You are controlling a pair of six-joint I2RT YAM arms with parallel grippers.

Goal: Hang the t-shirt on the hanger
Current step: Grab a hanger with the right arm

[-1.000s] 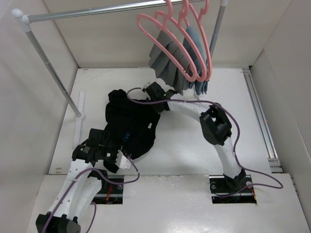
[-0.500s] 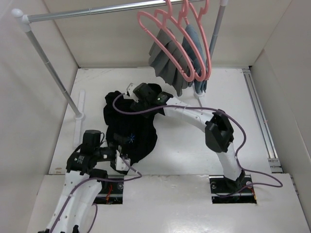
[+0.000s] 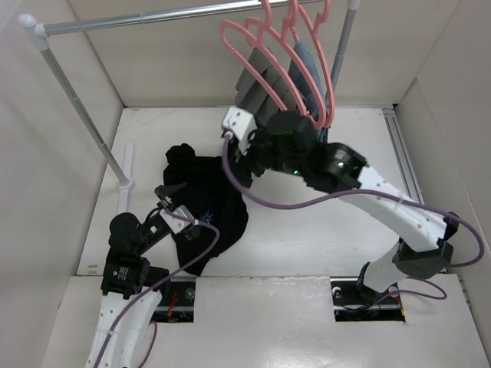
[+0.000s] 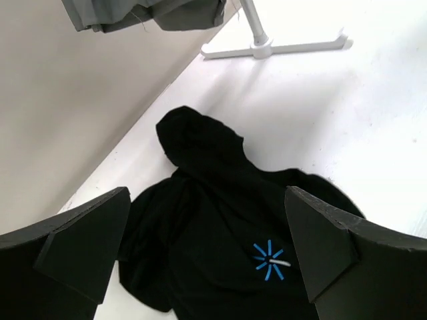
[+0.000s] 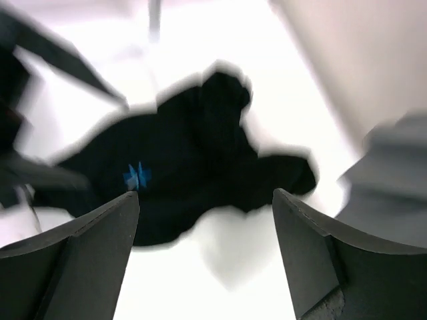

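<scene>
**Operator:** Where is the shirt lying from my fingers?

**Spotter:** The black, floppy fabric t-shirt (image 3: 219,201) lies crumpled on the white surface (image 3: 307,234), not on any hanger. Your left fingers (image 4: 80,247) are spread wide and hold nothing. The left wrist view shows the cloth straight below the gap between them. In the overhead view its long axis runs from a bunched lump at the far end to a wider heap near your bases.

**Operator:** And the right?

**Spotter:** Your right fingers (image 5: 87,253) are also wide and empty. That view is blurred, but the shirt shows well below them. The right arm is up near the slim pink plastic hanger (image 3: 225,34) at the front of the metal rail (image 3: 138,19), beside the dark grey hanging garment (image 3: 257,77). I'd say your left arm is the nearer one for the pick, coming straight down onto the near heap.
</scene>
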